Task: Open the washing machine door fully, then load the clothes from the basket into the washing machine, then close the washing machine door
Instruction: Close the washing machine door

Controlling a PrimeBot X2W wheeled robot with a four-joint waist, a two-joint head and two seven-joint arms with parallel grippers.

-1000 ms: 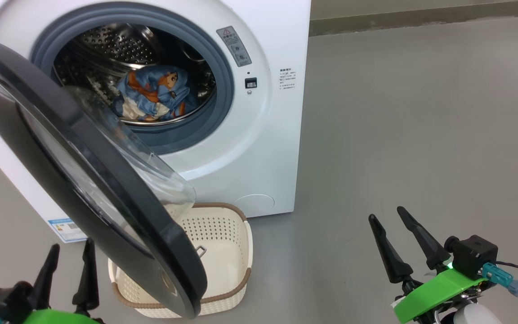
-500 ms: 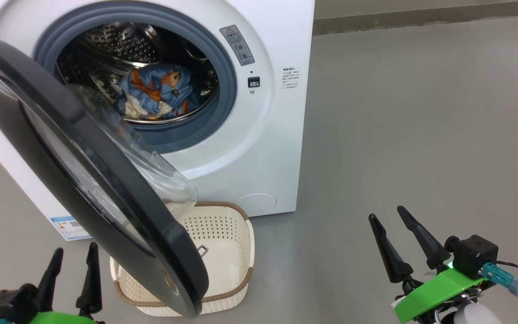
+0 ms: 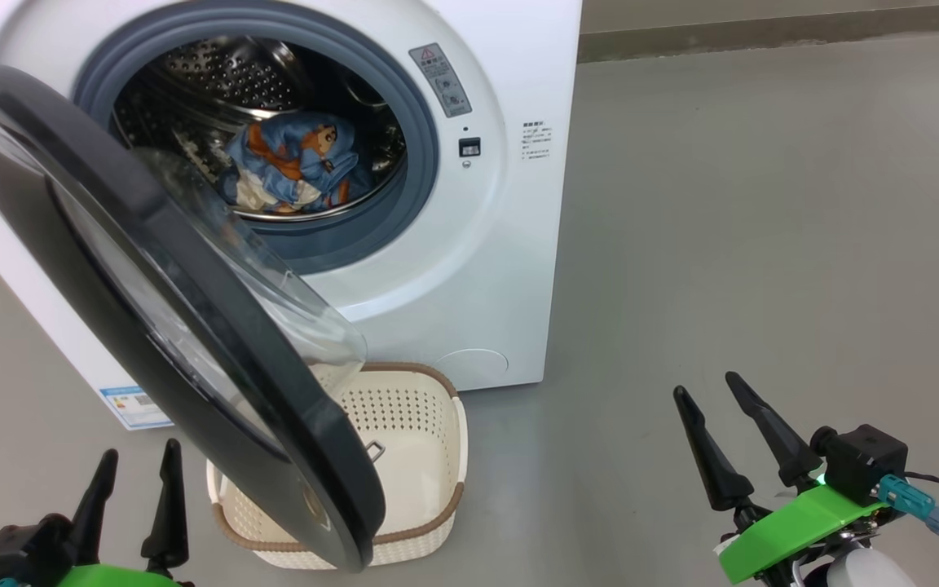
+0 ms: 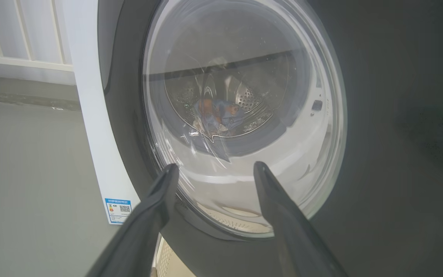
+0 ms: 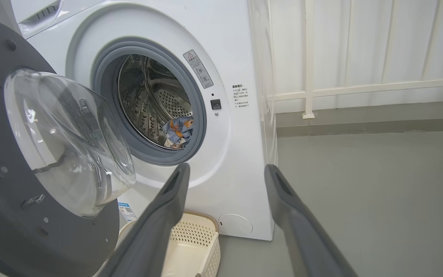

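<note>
The white washing machine (image 3: 469, 269) has its round black door (image 3: 152, 326) swung out towards me, the clear glass bowl (image 3: 274, 285) facing the drum. Light blue clothes (image 3: 294, 167) with orange figures lie inside the steel drum, also seen as clothes (image 5: 179, 130) past the door (image 5: 21, 184). The cream basket (image 3: 421, 465) sits on the floor below the door, partly hidden by it, and shows nothing inside. My left gripper (image 3: 137, 461) is open at the lower left, in front of the door's outer face (image 4: 379, 134). My right gripper (image 3: 706, 387) is open at the lower right, holding nothing.
Grey floor (image 3: 763, 244) stretches to the right of the machine. A white railing (image 5: 360, 86) and low kerb stand behind it. A blue label (image 3: 134, 405) is stuck on the machine's lower left corner.
The whole head view has shifted slightly right and up, so the camera has moved. Neither gripper nor the door has changed relative to the machine in any clear way.
</note>
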